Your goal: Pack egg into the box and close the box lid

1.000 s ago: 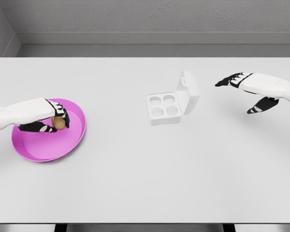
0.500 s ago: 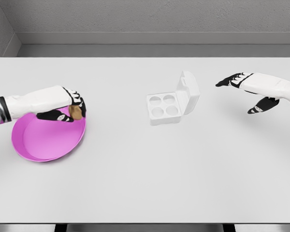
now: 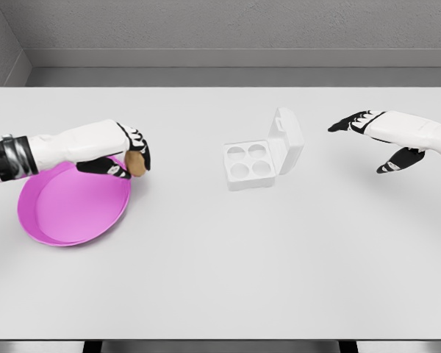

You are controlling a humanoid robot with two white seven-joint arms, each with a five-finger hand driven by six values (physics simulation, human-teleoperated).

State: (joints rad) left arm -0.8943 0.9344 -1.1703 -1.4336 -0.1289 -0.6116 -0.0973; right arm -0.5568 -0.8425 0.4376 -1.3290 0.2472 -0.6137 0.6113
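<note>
Now the left hand [image 3: 130, 158], fingers clamped on the brown egg [image 3: 135, 163], had lifted it clear of the pink plate [image 3: 66, 213], toward the open egg box [image 3: 253, 158].

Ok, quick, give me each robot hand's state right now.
Left robot hand: closed on the egg, at the pink plate's right rim.
Right robot hand: open, holding nothing.

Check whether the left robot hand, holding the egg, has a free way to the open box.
Probably yes. The left robot hand grips the egg at the plate's edge; only bare table lies before the open box.
</note>
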